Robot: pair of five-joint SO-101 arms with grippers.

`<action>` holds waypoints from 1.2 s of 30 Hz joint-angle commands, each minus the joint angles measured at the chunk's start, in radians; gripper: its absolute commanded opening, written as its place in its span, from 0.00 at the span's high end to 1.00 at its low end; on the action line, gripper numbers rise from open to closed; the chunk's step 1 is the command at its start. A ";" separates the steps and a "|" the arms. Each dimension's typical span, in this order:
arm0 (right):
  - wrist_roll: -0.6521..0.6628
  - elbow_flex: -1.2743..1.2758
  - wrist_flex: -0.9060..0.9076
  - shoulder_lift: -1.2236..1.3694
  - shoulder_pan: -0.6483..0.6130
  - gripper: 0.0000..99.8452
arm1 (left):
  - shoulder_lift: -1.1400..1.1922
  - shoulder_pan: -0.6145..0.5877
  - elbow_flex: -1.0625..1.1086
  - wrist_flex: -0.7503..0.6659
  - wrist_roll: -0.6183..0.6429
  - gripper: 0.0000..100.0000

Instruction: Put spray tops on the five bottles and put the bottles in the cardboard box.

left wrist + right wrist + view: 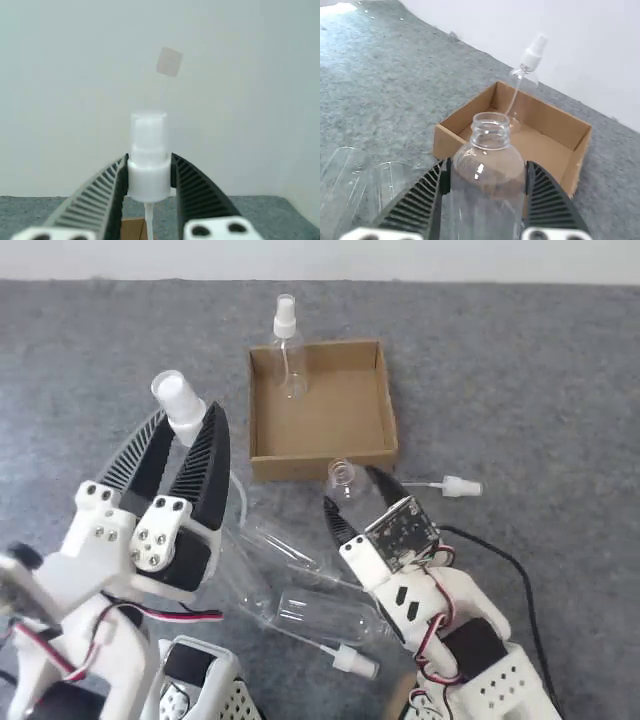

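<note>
My left gripper is raised on the left and shut on a white spray top, whose tube hangs down between the black fingers; the spray top stands upright there. My right gripper is shut on a clear open-necked bottle, held upright just in front of the cardboard box; its mouth shows from above. One bottle with a spray top stands in the box's far left corner.
Several clear empty bottles lie on the grey carpet between the two arms. A loose spray top lies right of the held bottle, another near the front. The box has bare floor inside.
</note>
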 commanded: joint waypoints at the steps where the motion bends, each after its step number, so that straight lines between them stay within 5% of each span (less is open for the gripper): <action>1: -0.009 0.021 -0.117 -0.005 -0.065 0.90 | -0.110 -0.006 0.125 -0.132 0.071 0.99; 17: -0.009 0.058 -0.159 -0.007 -0.260 0.90 | -0.305 0.000 0.387 -0.305 0.126 0.99; 36: -0.011 0.058 -0.148 -0.016 -0.286 0.90 | -0.307 0.002 0.458 -0.344 0.123 0.99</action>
